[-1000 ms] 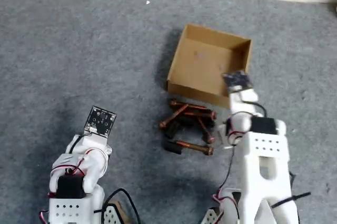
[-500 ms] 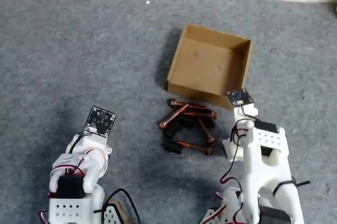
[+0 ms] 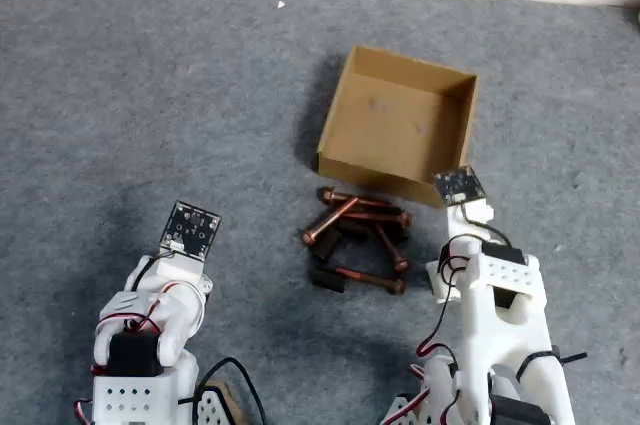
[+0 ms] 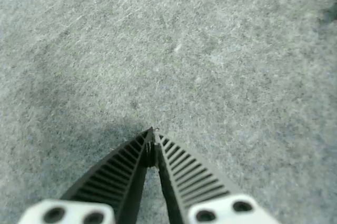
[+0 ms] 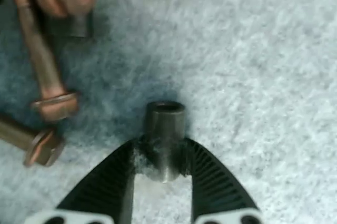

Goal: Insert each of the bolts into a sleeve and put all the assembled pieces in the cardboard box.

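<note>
Right gripper [image 5: 162, 153] pinching a dark sleeve [image 5: 165, 126] between its jaws, copper bolts [image 3: 358, 230] in a pile just beside it on the grey carpet [image 3: 150, 95], cardboard box [image 3: 372, 171] near the pile, left gripper [image 4: 153, 145] pressed together, well apart from the bolts.

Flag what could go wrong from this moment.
1. The right gripper pinches the dark cylindrical sleeve with its open end sticking out past the fingertips, so it may slip or tilt.
2. The copper-coloured metal bolts lie crossed in a pile, so picking one could drag others.
</note>
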`<action>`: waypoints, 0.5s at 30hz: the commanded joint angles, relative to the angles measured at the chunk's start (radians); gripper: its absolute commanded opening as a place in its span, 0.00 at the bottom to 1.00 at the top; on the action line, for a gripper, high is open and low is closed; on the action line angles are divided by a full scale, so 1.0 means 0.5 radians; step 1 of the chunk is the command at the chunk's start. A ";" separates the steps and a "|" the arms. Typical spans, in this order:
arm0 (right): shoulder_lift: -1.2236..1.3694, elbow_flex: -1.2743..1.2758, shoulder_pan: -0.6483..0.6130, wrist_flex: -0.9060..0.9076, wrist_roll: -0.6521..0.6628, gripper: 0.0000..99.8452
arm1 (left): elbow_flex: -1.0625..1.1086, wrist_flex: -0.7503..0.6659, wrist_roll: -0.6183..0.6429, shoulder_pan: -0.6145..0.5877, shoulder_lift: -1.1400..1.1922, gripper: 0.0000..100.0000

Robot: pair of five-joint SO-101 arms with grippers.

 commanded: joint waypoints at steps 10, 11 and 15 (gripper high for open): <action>0.011 -0.284 0.014 0.232 -0.344 0.01 | -0.130 -0.031 -0.209 -0.023 -0.014 0.01; 0.011 -0.327 0.011 0.262 -0.374 0.01 | -0.146 -0.031 -0.267 -0.014 -0.014 0.01; 0.011 -0.431 0.002 0.330 -0.509 0.01 | -0.250 -0.046 -0.334 -0.005 -0.011 0.01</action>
